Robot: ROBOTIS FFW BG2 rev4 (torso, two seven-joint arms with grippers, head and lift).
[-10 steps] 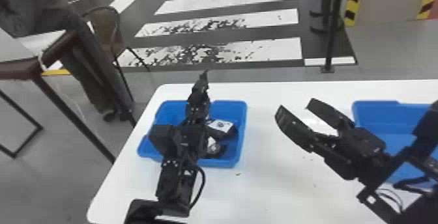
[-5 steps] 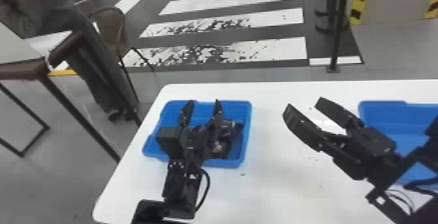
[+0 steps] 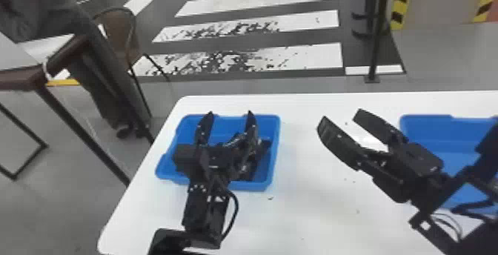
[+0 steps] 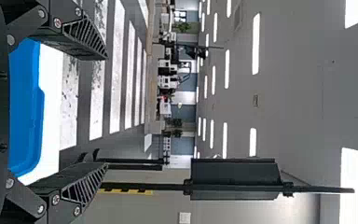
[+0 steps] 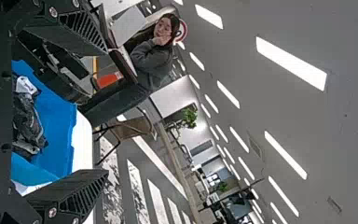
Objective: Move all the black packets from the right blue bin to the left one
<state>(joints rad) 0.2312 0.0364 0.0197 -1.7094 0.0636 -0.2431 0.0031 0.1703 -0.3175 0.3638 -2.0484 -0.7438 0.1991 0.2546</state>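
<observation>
The left gripper (image 3: 230, 113) hangs over the left bin (image 3: 275, 128), its two black fingers spread apart, gripping nothing. From here I can't make out whether any part of it touches what lies below. The right gripper (image 3: 339, 116) is parked above the stretch of table between the bins, angled toward the left bin; its fingers stand apart too, with nothing in their grasp.

In the left bin lie black packets (image 5: 28, 121), crumpled together in a heap with patches of white among them. In the head view they sit toward the bin's right side, partly hidden by the left arm, so I can't count them.

Over on the far right stands the right bin (image 3: 426, 124), also blue. The right arm covers part of it, and I can't tell what may be behind there. Both bins rest on a white table (image 3: 307, 213), well apart. Beyond it, broad white stripes (image 3: 281, 57) cross the dark floor.
</observation>
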